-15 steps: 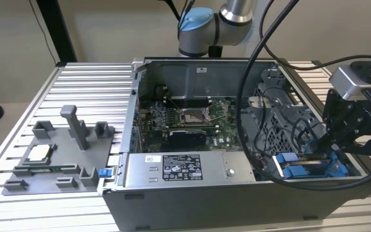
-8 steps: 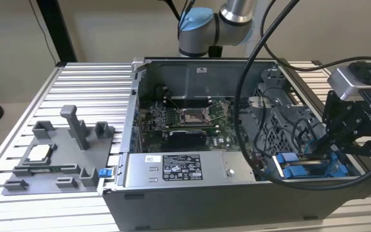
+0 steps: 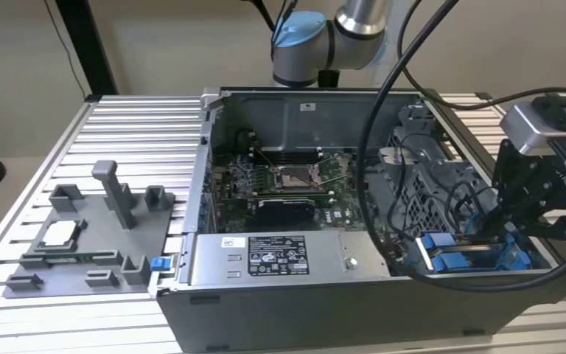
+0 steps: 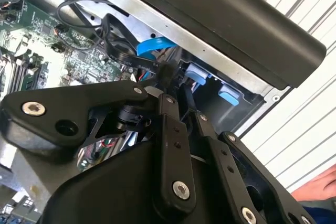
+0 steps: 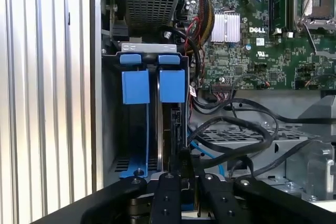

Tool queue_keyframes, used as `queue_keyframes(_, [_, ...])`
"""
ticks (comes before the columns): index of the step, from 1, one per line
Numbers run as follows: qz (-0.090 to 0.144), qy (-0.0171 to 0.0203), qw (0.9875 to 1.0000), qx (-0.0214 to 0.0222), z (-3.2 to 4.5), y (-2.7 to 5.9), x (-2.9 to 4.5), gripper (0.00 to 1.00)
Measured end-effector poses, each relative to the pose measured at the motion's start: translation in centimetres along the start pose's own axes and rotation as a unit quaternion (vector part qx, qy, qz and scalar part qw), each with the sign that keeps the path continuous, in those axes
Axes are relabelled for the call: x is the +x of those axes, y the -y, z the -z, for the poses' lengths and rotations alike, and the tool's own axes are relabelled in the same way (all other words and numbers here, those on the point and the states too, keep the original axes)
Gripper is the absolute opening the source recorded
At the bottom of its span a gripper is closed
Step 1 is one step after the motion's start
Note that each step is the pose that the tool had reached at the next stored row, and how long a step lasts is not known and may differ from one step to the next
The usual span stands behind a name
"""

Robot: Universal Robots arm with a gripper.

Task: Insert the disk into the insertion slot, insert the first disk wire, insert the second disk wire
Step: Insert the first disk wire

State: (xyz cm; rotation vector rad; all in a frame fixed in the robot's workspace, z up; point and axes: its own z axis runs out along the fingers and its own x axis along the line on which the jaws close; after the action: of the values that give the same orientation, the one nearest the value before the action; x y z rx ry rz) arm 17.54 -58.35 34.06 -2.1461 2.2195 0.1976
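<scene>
Blue plastic marked the disk [image 5: 171, 85]. In the first wrist view its frame stood on edge inside the insertion slot [image 5: 111, 129] of the grey drive cage. Its blue pull tab sat level with that of a neighbouring blue frame [image 5: 135, 85] just beside it. The disk's metal body lay in shadow between the rails, and little of it could be made out.

The gripper [image 5: 185, 162] stood at the end of the cage away from the tabs, close against the seated disk's edge. Its two black fingers [image 5: 166, 198] were drawn in until the tips almost met, pinched on a small black plug [image 4: 164, 73]. In the second wrist view a black cable [image 4: 123, 56] and a flat blue wire [image 4: 155, 45] ran to the same spot. Whether the plug was home in the disk could not be established.

In the exterior view the gripper hung over the drive cage at the exterior view's right end of the open computer case [image 3: 293, 310]. The grey power-supply box [image 3: 273, 258] lay along the case's near wall. The green motherboard [image 3: 283, 184] occupied the middle, beyond the power-supply box. Loose black cables [image 5: 236, 129] looped over the cage top between the motherboard and the gripper.

The case rested on a slatted aluminium table [image 3: 135, 140]. A grey fixture plate [image 3: 77, 251] with upright posts lay on the table at the exterior view's left, apart from the case. The robot arm [image 3: 332, 33] rose behind the case's far wall.
</scene>
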Motion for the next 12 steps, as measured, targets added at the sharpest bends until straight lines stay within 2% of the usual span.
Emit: queue_keyframes(12, [0.0,-0.0001,1.0,0.0,-0.07,-0.08,0.13,0.0])
